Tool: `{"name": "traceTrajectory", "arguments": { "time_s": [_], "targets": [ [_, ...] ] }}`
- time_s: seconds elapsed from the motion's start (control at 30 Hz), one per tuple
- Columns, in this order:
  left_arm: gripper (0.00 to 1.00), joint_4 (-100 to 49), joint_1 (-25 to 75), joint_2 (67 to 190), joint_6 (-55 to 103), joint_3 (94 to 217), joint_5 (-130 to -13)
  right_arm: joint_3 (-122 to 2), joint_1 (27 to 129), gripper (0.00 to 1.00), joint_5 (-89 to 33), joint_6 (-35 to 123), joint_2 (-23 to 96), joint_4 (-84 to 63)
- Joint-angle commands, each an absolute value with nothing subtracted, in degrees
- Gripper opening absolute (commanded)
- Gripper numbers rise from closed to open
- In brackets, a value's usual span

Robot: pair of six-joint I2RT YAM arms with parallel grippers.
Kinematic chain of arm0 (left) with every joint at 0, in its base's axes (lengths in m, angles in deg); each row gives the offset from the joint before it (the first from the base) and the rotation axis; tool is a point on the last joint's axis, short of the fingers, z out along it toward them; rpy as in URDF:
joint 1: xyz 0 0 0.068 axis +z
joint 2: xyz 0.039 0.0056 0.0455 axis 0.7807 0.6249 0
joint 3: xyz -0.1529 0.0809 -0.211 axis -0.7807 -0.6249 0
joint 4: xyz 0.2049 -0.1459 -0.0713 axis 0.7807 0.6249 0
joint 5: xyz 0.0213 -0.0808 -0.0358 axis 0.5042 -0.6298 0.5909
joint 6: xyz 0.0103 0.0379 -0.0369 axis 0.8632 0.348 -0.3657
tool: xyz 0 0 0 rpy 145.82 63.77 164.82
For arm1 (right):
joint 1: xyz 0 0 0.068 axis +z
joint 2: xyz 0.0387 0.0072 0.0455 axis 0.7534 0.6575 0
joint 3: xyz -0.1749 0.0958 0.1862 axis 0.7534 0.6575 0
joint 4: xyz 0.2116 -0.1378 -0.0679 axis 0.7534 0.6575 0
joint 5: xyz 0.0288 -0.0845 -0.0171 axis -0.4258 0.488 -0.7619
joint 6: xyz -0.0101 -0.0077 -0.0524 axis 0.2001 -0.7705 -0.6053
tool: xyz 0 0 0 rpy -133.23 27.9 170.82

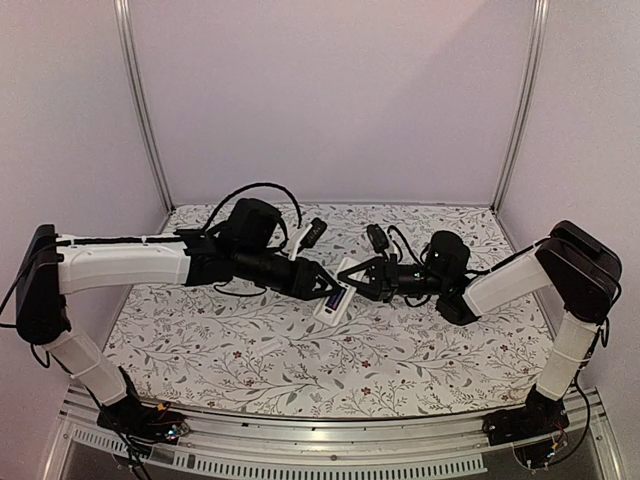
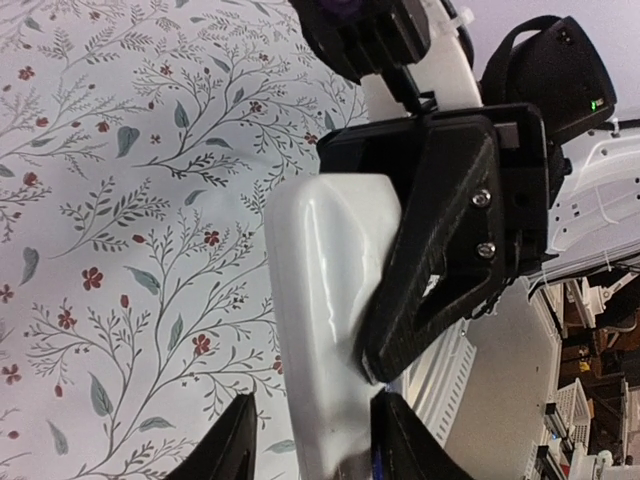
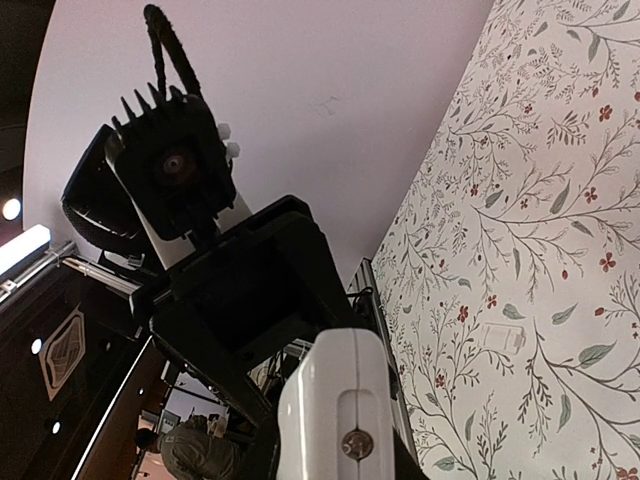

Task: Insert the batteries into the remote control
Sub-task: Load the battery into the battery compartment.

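The remote control [image 1: 333, 300] is a slim white bar held in the air over the middle of the table. Its open battery compartment faces up. My left gripper [image 1: 318, 286] is part open around its left side and my right gripper [image 1: 358, 282] is shut on its right side. In the left wrist view the remote [image 2: 325, 290] runs up from between my left gripper's [image 2: 320, 440] black fingers, and a right finger [image 2: 440, 250] presses on its edge. In the right wrist view the remote's end [image 3: 335, 400] fills my right gripper [image 3: 335, 455]. The batteries are in view in the compartment.
A small flat white cover piece [image 3: 502, 337] lies on the floral tablecloth [image 1: 420, 350]. Metal frame posts [image 1: 145, 110] stand at the back corners. A metal rail [image 1: 330, 430] runs along the near table edge.
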State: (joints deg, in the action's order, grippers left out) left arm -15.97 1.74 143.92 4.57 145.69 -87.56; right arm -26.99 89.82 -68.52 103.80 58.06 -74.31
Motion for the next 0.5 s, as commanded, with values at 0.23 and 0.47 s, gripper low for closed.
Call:
{"name": "traceTrajectory", "arguments": {
  "time_s": [0.23,0.47],
  "targets": [
    [0.49,-5.15,1.92,142.92,9.37,145.41,-86.36,-28.22,89.06,0.01,-69.18,105.75,56.3,-79.54],
    [0.48,-3.03,1.67,143.69,11.57,145.79,-87.7,-28.36,89.03,0.01,-69.09,105.82,56.31,-79.47]
  ]
}}
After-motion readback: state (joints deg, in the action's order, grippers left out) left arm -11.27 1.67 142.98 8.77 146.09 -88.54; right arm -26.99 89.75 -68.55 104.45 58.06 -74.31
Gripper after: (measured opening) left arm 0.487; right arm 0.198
